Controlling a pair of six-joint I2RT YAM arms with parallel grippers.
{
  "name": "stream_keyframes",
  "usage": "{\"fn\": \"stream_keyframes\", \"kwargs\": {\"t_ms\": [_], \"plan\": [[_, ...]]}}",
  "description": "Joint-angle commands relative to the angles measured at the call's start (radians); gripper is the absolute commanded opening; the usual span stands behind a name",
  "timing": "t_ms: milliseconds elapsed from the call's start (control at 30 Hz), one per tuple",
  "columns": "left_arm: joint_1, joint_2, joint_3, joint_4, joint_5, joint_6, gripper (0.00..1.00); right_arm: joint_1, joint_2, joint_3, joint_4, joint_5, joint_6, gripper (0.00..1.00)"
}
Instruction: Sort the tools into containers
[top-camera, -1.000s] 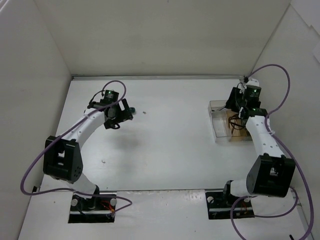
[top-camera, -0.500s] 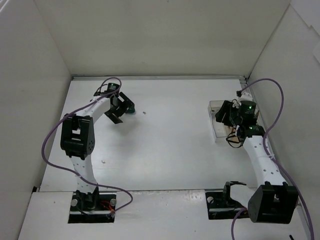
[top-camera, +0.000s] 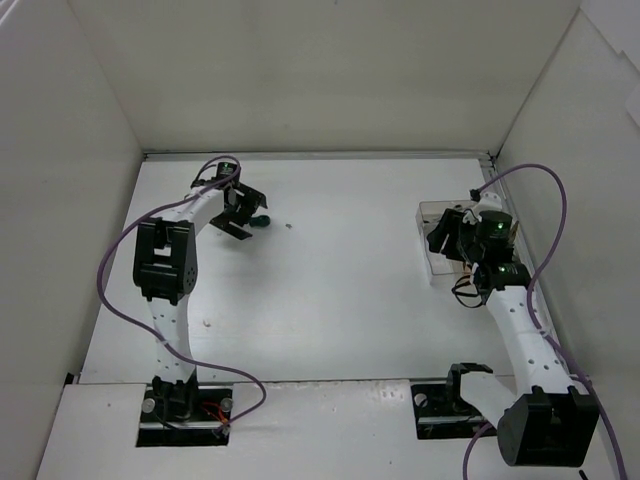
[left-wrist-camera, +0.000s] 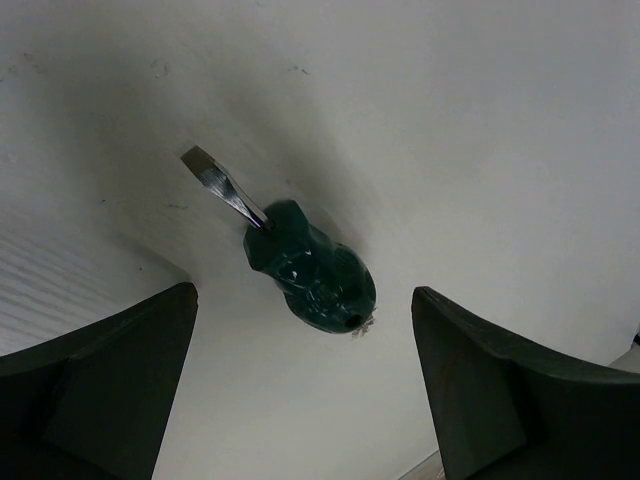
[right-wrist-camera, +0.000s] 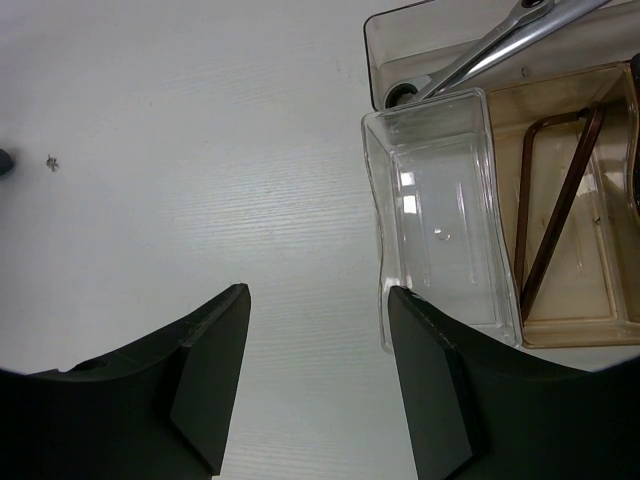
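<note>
Stubby green screwdriver (left-wrist-camera: 310, 270) lying loose, silver wrench (right-wrist-camera: 500, 40), hex keys (right-wrist-camera: 567, 195) in clear bins (right-wrist-camera: 600, 260)

No legible text, labels, brands or numbers in any view. Nothing readable on the green screwdriver (left-wrist-camera: 315, 275), the clear bins (right-wrist-camera: 440, 235) or the wrench (right-wrist-camera: 500, 45). If there are any markings, they're too small to make out.

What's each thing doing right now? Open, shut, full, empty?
Screwdriver: lying on the table.
Left gripper: open, over the screwdriver, not gripping.
Right gripper: open, empty.
Wrench: in the far bin.
Hex keys: lying in the tan bin.
Clear bin: empty.
</note>
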Motion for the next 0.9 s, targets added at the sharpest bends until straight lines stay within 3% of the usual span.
{"fn": "stream_keyframes", "kwargs": {"t_ms": [0,200,367,400,500,867], "plan": [[0.017,-0.019,0.015,0.017,-0.002,-0.071,0.83,0.006,-0.032,0.005,0.043,0.006,-0.01,0.54],[0.026,-0.002,0.017,0.003,-0.008,-0.079,0.66,0.037,-0.033,0.008,0.043,0.009,-0.027,0.55],[0.026,0.03,0.046,-0.08,-0.011,-0.054,0.3,0.06,-0.033,0.008,0.043,0.02,-0.033,0.55],[0.026,0.027,0.038,-0.086,-0.011,-0.044,0.19,0.063,-0.038,0.008,0.043,0.023,-0.034,0.55],[0.026,0.013,0.029,-0.112,-0.034,0.004,0.0,0.072,-0.044,0.007,0.043,0.029,-0.036,0.55],[-0.101,-0.182,0.009,-0.051,-0.112,0.354,0.0,0.149,-0.013,0.036,0.045,-0.038,-0.042,0.54]]}}
